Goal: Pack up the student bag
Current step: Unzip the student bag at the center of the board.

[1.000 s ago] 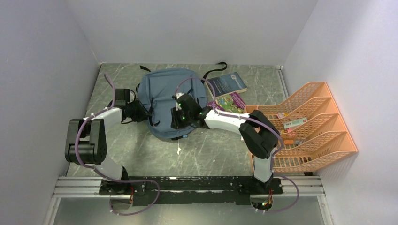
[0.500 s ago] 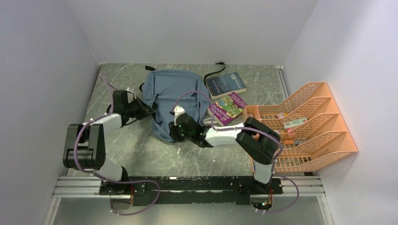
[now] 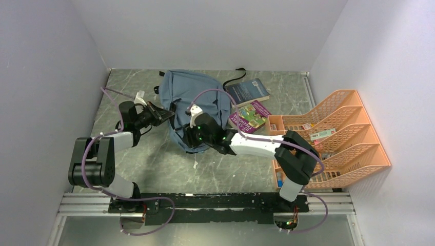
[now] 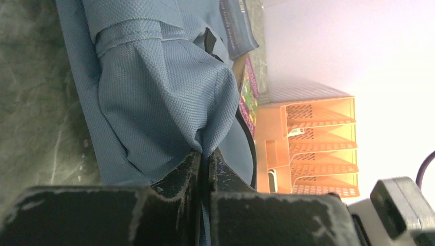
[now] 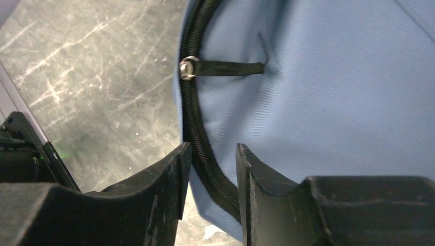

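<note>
The student bag (image 3: 192,95) is lying flat toward the far edge of the tabletop (image 3: 231,164), a little left of centre. Its long axis is running from the far edge down toward the near edge.

The left gripper (image 4: 205,154) is working the side of the bag that faces the left edge. Its fingers are pressed together on a bunched fold of the blue fabric, so that side is being held.

The right gripper (image 5: 211,159) is sitting at the bag's near end, fingers parted and gripping nothing. The black zipper track (image 5: 197,133) is passing straight through the gap between them.

Here is what the next move is hanging on, as I read it. The zipper pull (image 5: 189,67) is sitting further along that same track, just beyond the right fingertips. Its little tab is lying crosswise, pointing in over the bag's panel rather than along the teeth. The right arm is clearly the nearer one, so it is looking like a short advance along the track and then a pinch on that tab.

Two books (image 3: 248,92) (image 3: 250,115) are waiting just beside the bag on its right. The orange rack (image 3: 336,177) is standing well apart by the right edge.
</note>
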You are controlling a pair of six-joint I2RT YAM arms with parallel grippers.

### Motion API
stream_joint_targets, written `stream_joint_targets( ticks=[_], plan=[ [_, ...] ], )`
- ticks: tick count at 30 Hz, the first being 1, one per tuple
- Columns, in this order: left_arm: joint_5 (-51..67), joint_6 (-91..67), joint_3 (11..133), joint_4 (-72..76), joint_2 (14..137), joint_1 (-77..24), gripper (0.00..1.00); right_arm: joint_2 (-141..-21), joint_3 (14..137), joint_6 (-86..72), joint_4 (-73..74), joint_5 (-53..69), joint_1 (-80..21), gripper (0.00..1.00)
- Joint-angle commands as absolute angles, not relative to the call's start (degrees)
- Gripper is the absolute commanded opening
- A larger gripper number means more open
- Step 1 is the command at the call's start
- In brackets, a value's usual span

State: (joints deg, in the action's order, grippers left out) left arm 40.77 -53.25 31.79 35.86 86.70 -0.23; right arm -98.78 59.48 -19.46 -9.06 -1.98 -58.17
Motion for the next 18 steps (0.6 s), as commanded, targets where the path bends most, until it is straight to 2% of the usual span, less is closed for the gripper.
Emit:
stream_joint_targets(
  ticks=[1,4,10,18],
  plan=[
    [45.05,-53.71,32.4,43.45,86.07,-0.19,0.05,-96.44,60.04,-19.46,-7.21,4.52,-52.71,0.43],
    [44.44,-51.62,32.98,41.0,84.91,-0.18,0.05,-96.53,61.0,-21.88,-6.37,13.38,-46.49,0.45],
    [43.97,-50.72,33.16,39.74,84.12,-0.18,0.05,-98.83,64.04,-36.35,-3.59,17.72,-43.2,0.57],
    [43.77,-50.07,32.8,39.3,83.98,-0.24,0.05,-101.21,54.72,-66.85,-23.09,20.63,-43.07,0.6]
  ],
)
